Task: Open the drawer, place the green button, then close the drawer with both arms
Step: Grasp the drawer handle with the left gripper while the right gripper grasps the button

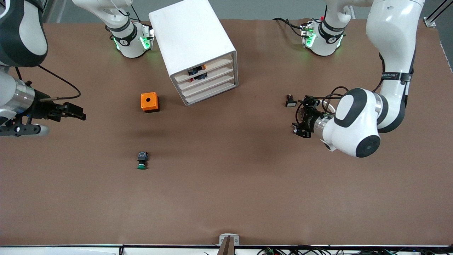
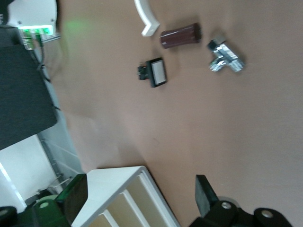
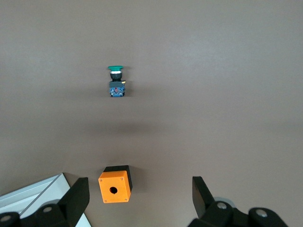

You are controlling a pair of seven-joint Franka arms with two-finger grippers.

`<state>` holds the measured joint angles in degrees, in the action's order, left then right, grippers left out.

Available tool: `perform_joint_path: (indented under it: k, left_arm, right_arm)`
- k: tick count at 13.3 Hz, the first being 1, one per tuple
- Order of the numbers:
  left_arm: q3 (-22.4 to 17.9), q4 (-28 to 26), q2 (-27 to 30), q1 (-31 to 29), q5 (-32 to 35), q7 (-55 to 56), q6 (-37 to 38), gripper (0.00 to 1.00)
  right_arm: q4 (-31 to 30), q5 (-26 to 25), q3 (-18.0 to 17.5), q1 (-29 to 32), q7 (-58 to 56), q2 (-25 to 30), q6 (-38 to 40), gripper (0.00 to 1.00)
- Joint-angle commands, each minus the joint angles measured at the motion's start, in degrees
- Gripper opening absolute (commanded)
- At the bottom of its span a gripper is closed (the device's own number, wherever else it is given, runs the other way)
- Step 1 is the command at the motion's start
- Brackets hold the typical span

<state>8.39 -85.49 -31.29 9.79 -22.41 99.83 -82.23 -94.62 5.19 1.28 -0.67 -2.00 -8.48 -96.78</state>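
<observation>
The white cabinet (image 1: 193,46) stands at the middle of the table, near the robots' bases. Its drawer (image 1: 208,86), third from the top, is shut like the others. The button (image 1: 142,160) with its green cap lies on the table, nearer the front camera than the cabinet; the right wrist view shows the button (image 3: 115,82) too. My right gripper (image 1: 76,112) hangs open and empty over the right arm's end of the table, its fingers (image 3: 75,196) wide apart. My left gripper (image 1: 295,122) is open and empty toward the left arm's end, facing the cabinet (image 2: 118,198).
An orange cube (image 1: 149,102) with a round hole sits beside the cabinet, toward the right arm's end. A small black part with a white face (image 1: 291,102) lies by the left gripper. The left wrist view also shows a brown cylinder (image 2: 180,36) and a metal fitting (image 2: 225,56).
</observation>
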Motion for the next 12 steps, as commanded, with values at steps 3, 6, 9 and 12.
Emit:
perform_joint_path:
  k: [3,6,9,12]
  left_arm:
    - [-0.1,0.9,-5.1,0.6,-10.8,6.9,2.1,1.00]
    - [-0.1,0.9,-8.4,2.2,-16.2,9.2,2.1,0.99]
    - [-0.1,0.9,-11.2,4.7,-17.0,11.7,2.1,0.99]
    - [-0.1,0.9,-15.0,6.5,-21.3,14.6,2.1,0.98]
  right_arm:
    - [1.1,1.1,-0.2,0.1,0.2,-6.7,-6.0,0.98]
    - [1.1,1.1,-0.2,0.2,0.2,-11.3,-10.7,0.99]
    - [1.1,1.8,-0.2,-0.2,0.2,-15.4,-15.3,0.99]
    - [0.6,2.0,-0.2,-2.2,2.7,-19.3,-20.2,0.99]
